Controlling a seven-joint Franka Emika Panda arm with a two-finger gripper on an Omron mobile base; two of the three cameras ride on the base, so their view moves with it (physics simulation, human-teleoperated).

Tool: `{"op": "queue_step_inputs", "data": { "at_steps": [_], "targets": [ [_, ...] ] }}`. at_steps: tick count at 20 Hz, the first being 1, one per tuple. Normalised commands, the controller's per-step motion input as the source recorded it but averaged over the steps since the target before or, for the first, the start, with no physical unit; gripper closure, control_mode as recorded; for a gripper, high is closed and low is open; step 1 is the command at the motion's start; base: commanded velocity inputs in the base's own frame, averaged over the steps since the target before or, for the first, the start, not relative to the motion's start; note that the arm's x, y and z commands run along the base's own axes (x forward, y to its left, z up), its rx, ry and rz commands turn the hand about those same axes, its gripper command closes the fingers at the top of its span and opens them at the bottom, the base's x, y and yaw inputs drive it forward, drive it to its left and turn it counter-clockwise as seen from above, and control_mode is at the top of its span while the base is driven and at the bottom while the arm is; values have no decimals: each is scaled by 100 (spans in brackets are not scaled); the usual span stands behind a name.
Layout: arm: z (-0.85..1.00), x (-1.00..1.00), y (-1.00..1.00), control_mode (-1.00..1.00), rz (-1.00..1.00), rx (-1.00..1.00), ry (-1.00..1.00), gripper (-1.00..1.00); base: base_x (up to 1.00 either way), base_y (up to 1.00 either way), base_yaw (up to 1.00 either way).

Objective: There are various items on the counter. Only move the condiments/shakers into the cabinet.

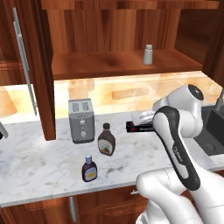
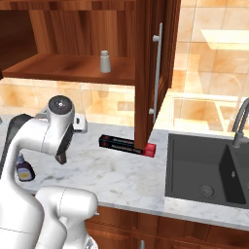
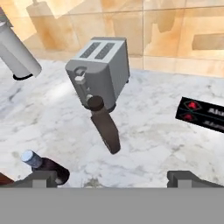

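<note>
The small grey-white shaker [image 1: 148, 54] [image 2: 104, 62] stands on the shelf of the reddish-brown cabinet [image 1: 127, 65] [image 2: 68, 68]. On the marbled counter [image 1: 39, 162] the wide dark brown sauce bottle [image 1: 106, 140] [image 3: 105, 127] stands in front of the silver toaster [image 1: 82, 120] [image 3: 103, 70]. Nearer the front edge is the smaller dark bottle [image 1: 89, 168] [image 2: 24, 170] [image 3: 43, 164] with a yellow label and bluish cap. My gripper [image 3: 113, 178] is open with nothing between its fingers, hovering over the counter and facing the brown bottle.
A long dark box with a red right end lies right of the bottles. The open cabinet door [image 1: 43, 65] [image 2: 148, 73] hangs over the counter. A dark sink [image 2: 209, 170] and faucet [image 2: 240, 121] are at the right. A grey cylinder [image 3: 17, 52] stands past the toaster.
</note>
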Motion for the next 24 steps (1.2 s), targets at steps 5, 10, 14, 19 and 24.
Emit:
{"op": "queue_step_inputs", "data": {
  "at_steps": [5, 10, 14, 19, 24],
  "targets": [
    [-26, -1, 0, -100, 19, 8, -8, -100, 0, 0, 0],
    [-27, 0, 0, -100, 23, 7, -8, -100, 0, 0, 0],
    [-35, 0, 2, -100, 19, 5, -10, -100, 0, 0, 0],
    [-39, 0, 12, -100, 12, 0, -24, -100, 0, 0, 0],
    [-24, 13, 20, -100, 9, 0, -21, -100, 0, 0, 0]
  ]
}}
